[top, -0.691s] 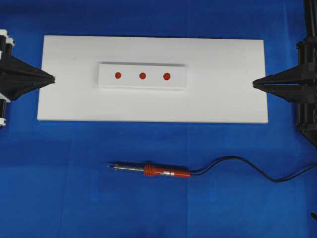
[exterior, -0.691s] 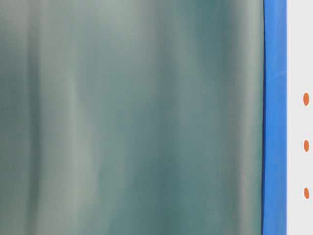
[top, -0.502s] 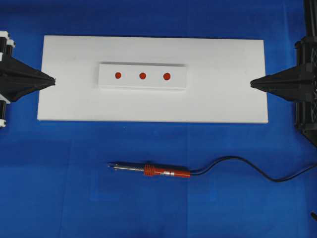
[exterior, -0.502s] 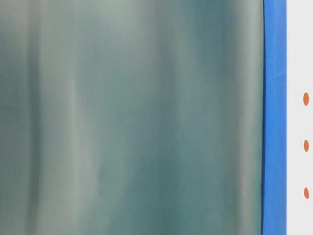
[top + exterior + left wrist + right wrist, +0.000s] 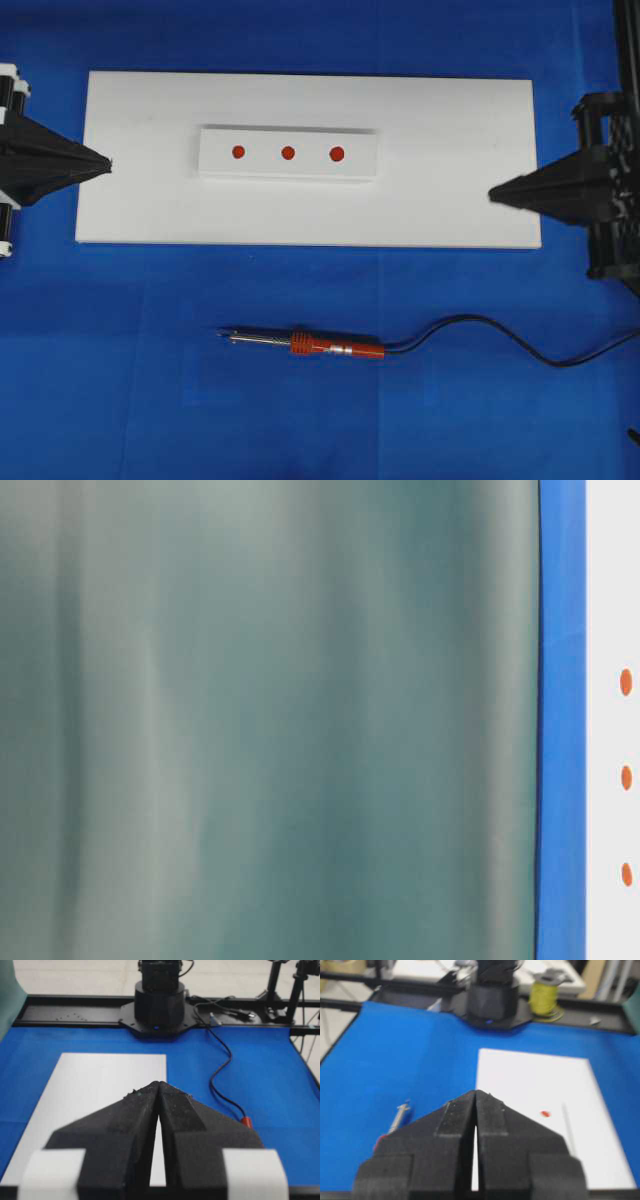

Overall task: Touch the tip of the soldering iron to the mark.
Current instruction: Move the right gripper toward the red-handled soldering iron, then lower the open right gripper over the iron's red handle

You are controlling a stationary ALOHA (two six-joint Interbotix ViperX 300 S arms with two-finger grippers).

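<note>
Red-orange handle of soldering iron (image 5: pixel 337 348) lies on blue desk (image 5: pixel 150 400), well below white board (image 5: pixel 460 120); tip points left, black cord (image 5: pixel 500 335) trails right. Light, stiff tool (judgement: thin shaft rolls easily). Grip on handle, not metal shaft. Three red marks sit spaced along raised strip (image 5: pixel 360 165). Left pincer (image 5: pixel 104 163) and right pincer (image 5: pixel 494 195) both closed, empty, at board ends. Open room all round iron; cord may drag.
</note>
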